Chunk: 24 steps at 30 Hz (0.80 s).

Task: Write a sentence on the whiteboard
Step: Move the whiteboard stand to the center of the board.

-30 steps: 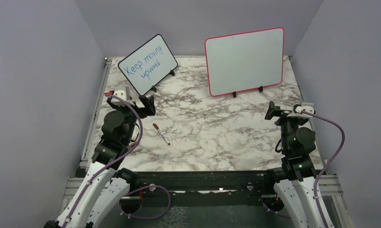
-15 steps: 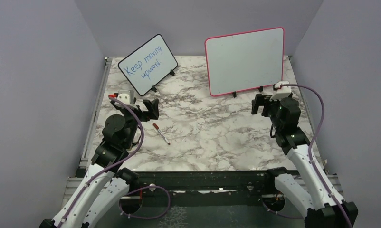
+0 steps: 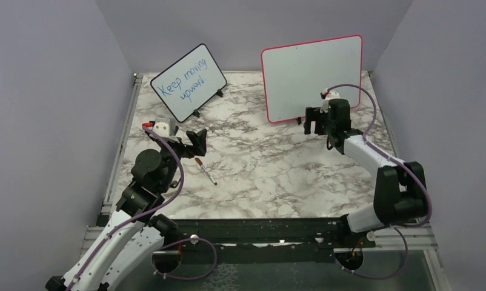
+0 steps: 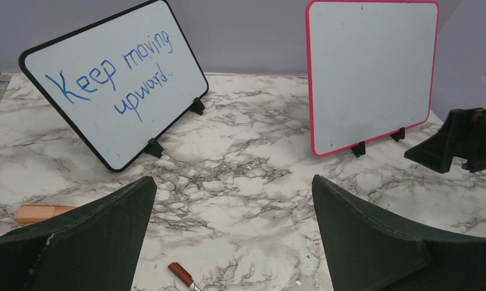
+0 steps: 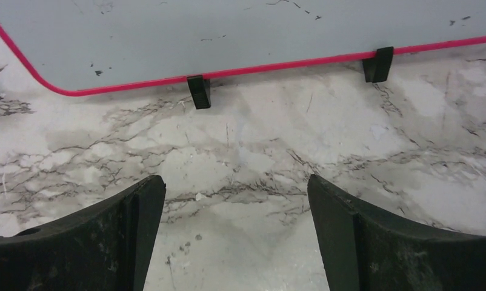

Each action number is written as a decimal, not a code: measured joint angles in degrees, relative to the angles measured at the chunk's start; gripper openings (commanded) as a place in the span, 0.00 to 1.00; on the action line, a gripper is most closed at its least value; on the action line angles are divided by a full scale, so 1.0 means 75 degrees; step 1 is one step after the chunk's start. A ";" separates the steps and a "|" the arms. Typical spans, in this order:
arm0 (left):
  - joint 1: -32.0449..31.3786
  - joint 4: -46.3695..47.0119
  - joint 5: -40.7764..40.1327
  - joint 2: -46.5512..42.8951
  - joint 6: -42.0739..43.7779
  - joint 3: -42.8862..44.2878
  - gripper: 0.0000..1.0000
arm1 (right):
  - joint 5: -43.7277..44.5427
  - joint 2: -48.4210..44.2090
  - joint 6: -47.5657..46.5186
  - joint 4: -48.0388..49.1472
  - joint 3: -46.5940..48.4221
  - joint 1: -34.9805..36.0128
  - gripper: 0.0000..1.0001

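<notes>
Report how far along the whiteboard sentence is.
Done: nothing yet. The whiteboard is blank, with no sentence on it. In hand: neither gripper holds anything. The left gripper is open near the marker, which lies on the table, and the right gripper is open at the whiteboard's lower edge. Left: pick up the marker and write the whole sentence.
</notes>
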 measured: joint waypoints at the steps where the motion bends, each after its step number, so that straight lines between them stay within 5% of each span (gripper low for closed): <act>1: -0.0020 0.0003 -0.0006 0.0003 0.0015 -0.0003 0.99 | -0.0012 0.0318 0.0003 0.0067 0.0131 0.0000 0.87; 7: -0.0064 0.0006 -0.0017 0.0029 0.0079 -0.0061 0.99 | -0.0259 0.1781 -0.0003 0.0233 0.0947 0.0000 0.75; 24: -0.0064 0.0023 -0.0017 0.0303 0.0131 -0.0082 0.99 | -0.0589 0.3471 0.0175 0.0393 0.2197 0.0213 0.47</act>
